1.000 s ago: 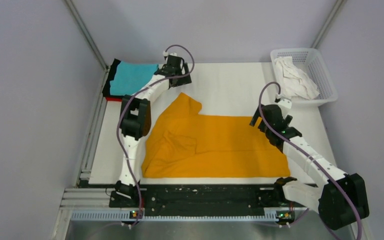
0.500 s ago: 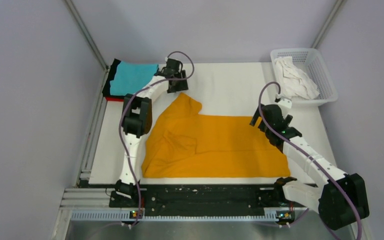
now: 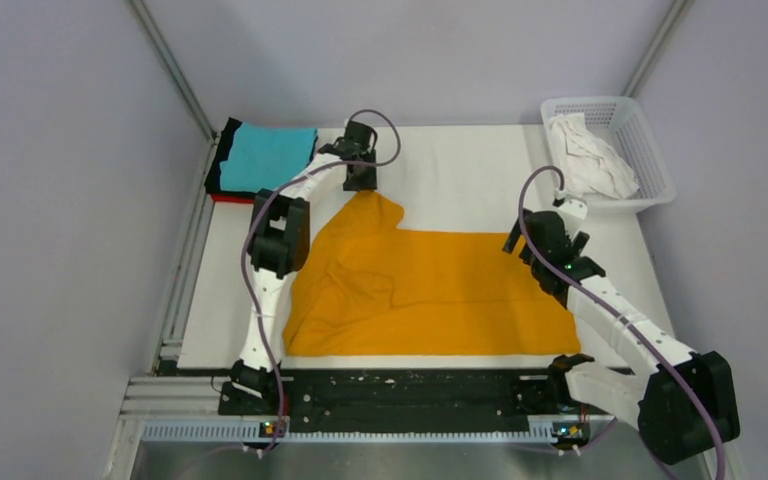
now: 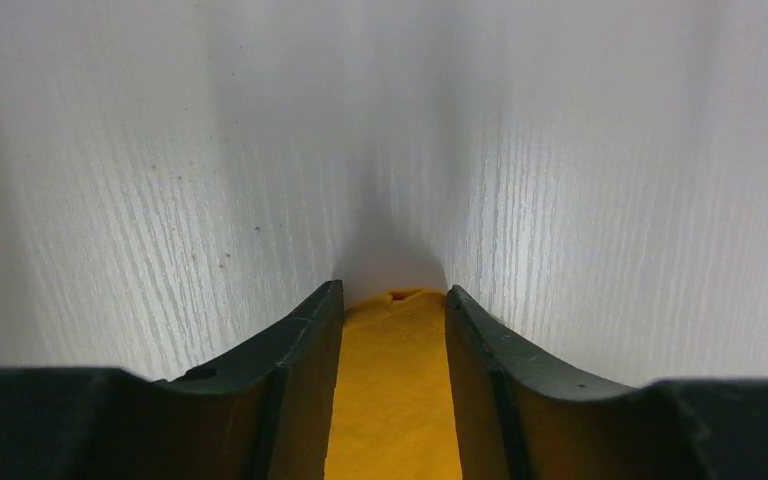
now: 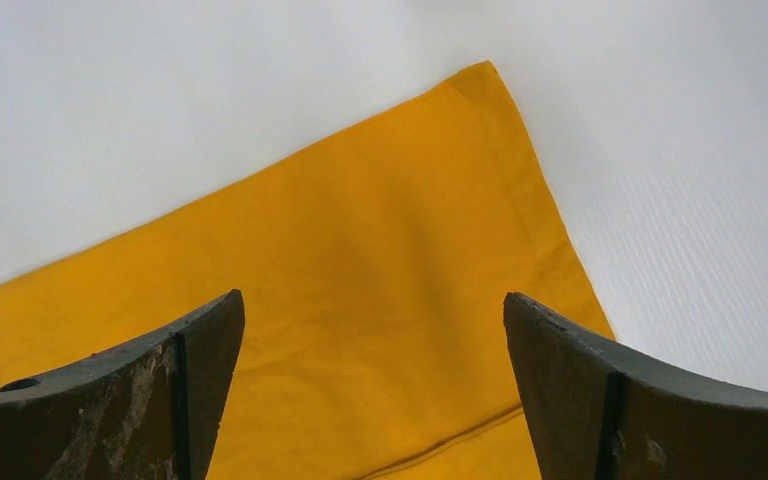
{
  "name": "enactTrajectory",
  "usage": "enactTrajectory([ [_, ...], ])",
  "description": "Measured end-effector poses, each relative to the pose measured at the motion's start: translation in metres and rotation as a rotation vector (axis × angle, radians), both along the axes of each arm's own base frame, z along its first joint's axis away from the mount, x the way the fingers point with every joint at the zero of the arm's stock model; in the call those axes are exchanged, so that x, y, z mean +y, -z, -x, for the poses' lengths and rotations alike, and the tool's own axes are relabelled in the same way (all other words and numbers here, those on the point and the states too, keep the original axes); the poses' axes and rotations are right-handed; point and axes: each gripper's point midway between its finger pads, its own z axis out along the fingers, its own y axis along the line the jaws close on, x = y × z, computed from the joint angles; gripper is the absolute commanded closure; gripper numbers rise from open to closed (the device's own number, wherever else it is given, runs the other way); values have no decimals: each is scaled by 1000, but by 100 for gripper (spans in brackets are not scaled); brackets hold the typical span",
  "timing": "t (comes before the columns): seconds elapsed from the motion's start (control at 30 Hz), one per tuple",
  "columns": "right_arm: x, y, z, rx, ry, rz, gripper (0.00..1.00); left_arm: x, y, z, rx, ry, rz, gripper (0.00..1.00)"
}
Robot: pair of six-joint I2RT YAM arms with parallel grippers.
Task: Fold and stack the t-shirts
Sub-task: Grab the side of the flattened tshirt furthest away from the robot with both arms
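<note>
My left gripper [image 4: 392, 292] sits low on the table [image 4: 580, 180], jaws half apart, with the far tip of the orange-yellow t-shirt [image 4: 392, 400] filling the gap between them. I cannot tell whether they pinch it yet. My right gripper [image 5: 372, 298] hangs wide open over the shirt's far right corner, holding nothing. The shirt lies spread mid-table, rumpled on its left side, and the cyan t-shirt [image 3: 265, 155] tops the stack at the far left corner. To fold cleanly I'd want every layer of that tip caught. The right jaws should then take their corner before any lift, so both ends rise together and the cloth pulls taut.
</note>
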Motion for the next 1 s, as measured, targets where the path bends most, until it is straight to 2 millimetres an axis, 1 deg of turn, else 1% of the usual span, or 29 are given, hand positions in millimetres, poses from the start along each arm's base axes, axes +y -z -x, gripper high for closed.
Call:
enactTrajectory([
  [0.07,-1,-2,0,-7,6,4,1,-1,1,2,0,3,-15,69],
  [0.1,-2,-2,1,-10,8,4,1,-2,1,3,1,3,-19,78],
  [0.13,-2,-2,1,-9,8,5,1,-3,2,5,2,4,-24,92],
  [0.17,-2,-2,1,-10,9,5,1,-3,2,6,4,7,-32,100],
  [0.3,-3,-2,1,-10,9,7,1,-9,2,11,9,14,-45,100],
  [0.4,-4,-2,1,-8,9,14,1,-9,1,19,22,16,-44,100],
  [0.47,-4,-2,1,-8,11,17,1,-4,1,35,43,20,-50,100],
  [0.5,-5,-2,1,-8,14,20,1,1,1,50,63,25,-53,100],
  [0.57,-8,1,1,2,28,24,1,6,-3,69,79,36,-48,100],
  [0.6,-10,4,1,12,36,26,2,8,-8,78,80,43,-41,100],
  [0.7,-22,14,-3,73,84,30,2,8,-28,93,43,67,-6,100],
  [0.8,-36,21,-13,123,153,29,3,4,-53,100,-27,88,36,100],
  [0.87,-44,21,-26,139,198,27,7,0,-65,105,-67,105,59,100],
  [0.93,-50,22,-41,151,232,31,10,-6,-73,113,-94,130,85,100],
  [1.0,-56,26,-58,167,266,38,11,-13,-76,123,-107,160,103,100],
])
